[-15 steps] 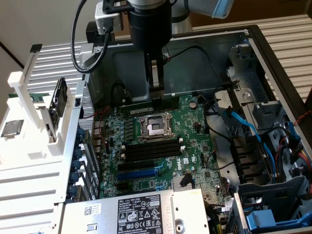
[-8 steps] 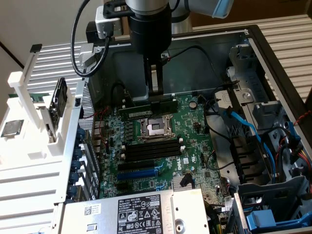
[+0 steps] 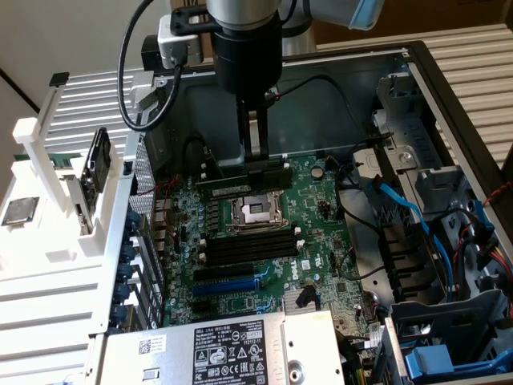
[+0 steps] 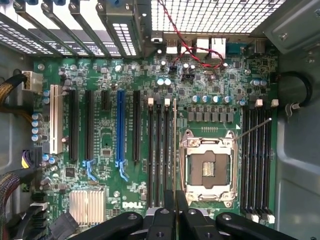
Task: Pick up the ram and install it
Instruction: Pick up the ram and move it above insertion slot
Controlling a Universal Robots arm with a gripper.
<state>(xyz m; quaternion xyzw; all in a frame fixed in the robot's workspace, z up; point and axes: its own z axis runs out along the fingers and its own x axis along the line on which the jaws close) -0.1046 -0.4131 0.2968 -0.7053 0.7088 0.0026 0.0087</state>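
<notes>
Apparently we are pinching the ram (image 3: 228, 181) mid-length in the gripper (image 3: 256, 160), judging it light, stiff yet fragile, edge-down over the motherboard (image 3: 321, 241) beside the CPU socket (image 3: 255, 212).

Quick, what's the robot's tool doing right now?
The tool is closed, holding the ram.

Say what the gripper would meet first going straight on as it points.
The gripper holds the ram, pointing down at the motherboard. The ram's lower edge would likely reach the black memory slots beside the CPU socket first; the exact slot is unclear.
</notes>
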